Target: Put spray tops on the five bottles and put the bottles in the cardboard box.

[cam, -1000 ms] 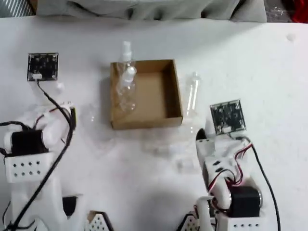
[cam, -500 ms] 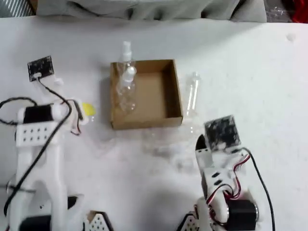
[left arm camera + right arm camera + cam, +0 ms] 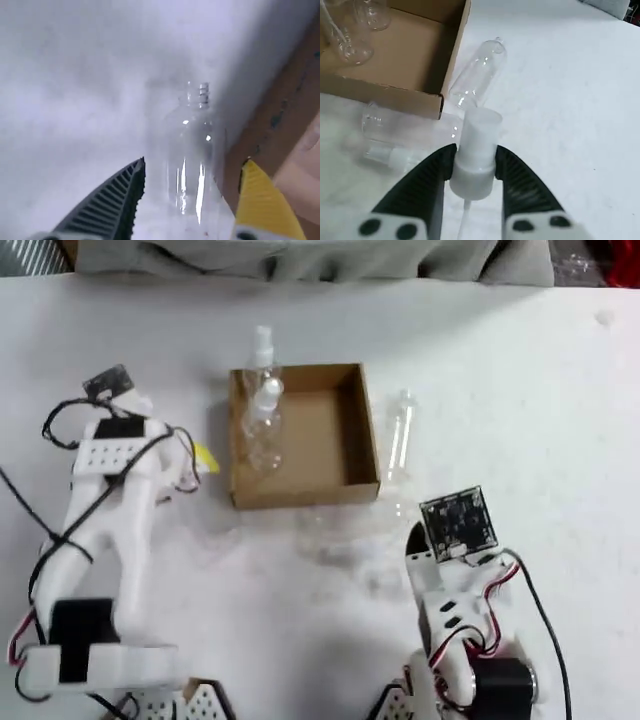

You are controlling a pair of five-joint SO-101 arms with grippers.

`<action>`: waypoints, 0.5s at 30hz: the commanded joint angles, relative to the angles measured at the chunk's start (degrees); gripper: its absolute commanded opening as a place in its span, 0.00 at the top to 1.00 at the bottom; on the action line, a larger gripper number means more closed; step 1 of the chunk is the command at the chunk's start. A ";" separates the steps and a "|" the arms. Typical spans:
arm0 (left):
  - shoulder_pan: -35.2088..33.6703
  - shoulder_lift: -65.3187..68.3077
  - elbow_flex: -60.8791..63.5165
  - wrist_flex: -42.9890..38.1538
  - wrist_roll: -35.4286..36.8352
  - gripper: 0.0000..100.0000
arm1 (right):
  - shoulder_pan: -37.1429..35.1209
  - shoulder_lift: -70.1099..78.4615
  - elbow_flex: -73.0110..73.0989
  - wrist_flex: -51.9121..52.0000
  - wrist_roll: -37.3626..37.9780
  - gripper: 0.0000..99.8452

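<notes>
My left gripper (image 3: 194,164) is open, and a clear bottle (image 3: 192,150) without a top stands between its dark and yellow fingers. It sits just off the left wall of the cardboard box (image 3: 350,430), where the left gripper (image 3: 196,466) also appears from above. My right gripper (image 3: 475,148) is shut on a white spray top (image 3: 474,170), held above the table in front of the box's right corner. In the box lie two bottles with spray tops (image 3: 264,425). A topless bottle (image 3: 479,75) lies right of the box and another (image 3: 405,127) in front of it.
Faint clear parts (image 3: 345,550) are scattered in front of the box. A grey cloth (image 3: 300,260) lines the table's far edge. Open table lies to the right.
The left arm has swung from the near left up to the box's left side. The right arm has drawn back a little toward the front, still holding the spray top.
</notes>
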 commanded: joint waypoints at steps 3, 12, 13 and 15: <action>1.54 4.70 -4.04 -2.29 0.97 0.72 | -1.01 -0.22 -0.70 0.66 0.53 0.99; 1.19 9.36 -4.31 -3.43 0.97 0.72 | -4.53 -0.22 -0.62 0.66 0.44 0.99; 1.36 9.45 -4.31 -3.43 0.88 0.72 | -4.53 -0.22 -0.62 0.66 0.44 0.99; 1.45 9.54 -4.31 -3.43 0.88 0.72 | -4.53 -0.22 -0.62 0.66 0.44 0.99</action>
